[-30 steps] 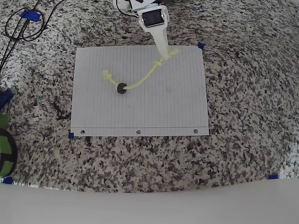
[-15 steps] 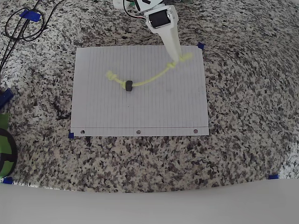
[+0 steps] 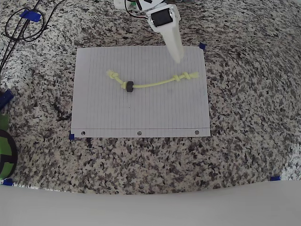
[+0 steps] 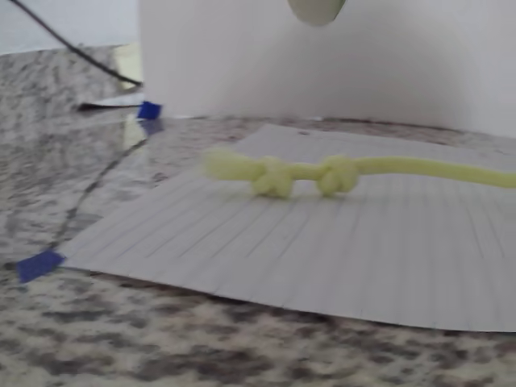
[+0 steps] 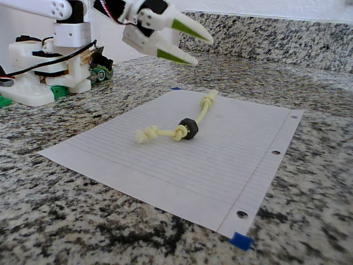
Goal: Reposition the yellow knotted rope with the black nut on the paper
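The yellow knotted rope (image 3: 155,83) lies flat across the upper half of the paper (image 3: 141,115), running left to right in the overhead view. The black nut (image 3: 129,86) sits on the cord near its left knot and rests on the sheet (image 5: 220,165). My gripper (image 3: 178,57) hangs above the paper's top edge, just above the rope's right knots and apart from them. In the fixed view the gripper (image 5: 202,51) is open and holds nothing. The wrist view shows the double knot (image 4: 306,176) lying on the paper, with one fingertip (image 4: 316,10) at the top edge.
Speckled granite counter surrounds the paper. Blue tape bits (image 3: 202,46) mark the paper's corners. Black cables (image 3: 19,23) loop at the overhead view's top left, and a green object (image 3: 3,150) sits at its left edge. The arm's base (image 5: 44,72) stands behind the paper.
My gripper pulled the rope's right end to the right, then let it go. The rope now lies straighter on the paper, and the gripper has lifted clear of it.
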You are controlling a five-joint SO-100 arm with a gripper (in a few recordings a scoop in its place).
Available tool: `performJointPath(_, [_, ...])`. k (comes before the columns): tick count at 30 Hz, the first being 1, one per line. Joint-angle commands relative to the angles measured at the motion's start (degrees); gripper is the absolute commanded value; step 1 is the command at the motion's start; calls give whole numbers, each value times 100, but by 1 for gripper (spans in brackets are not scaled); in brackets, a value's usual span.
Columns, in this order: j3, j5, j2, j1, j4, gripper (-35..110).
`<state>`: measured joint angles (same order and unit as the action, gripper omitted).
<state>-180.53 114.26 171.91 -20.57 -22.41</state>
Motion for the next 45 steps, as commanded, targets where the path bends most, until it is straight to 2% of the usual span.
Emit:
performJointPath(1, [431, -686, -132, 387, -835, 59])
performJointPath(4, [1187, -1485, -826, 853, -1670, 59])
performJointPath(8, [2320, -1547, -2127, 1415, -2391, 53])
performJointPath(23, [4465, -1318, -5818, 3173, -2672, 51])
performJointPath(30, [5353, -1248, -6776, 3428, -3120, 51])
performJointPath(45, [5555, -1222, -7365, 3182, -2654, 43])
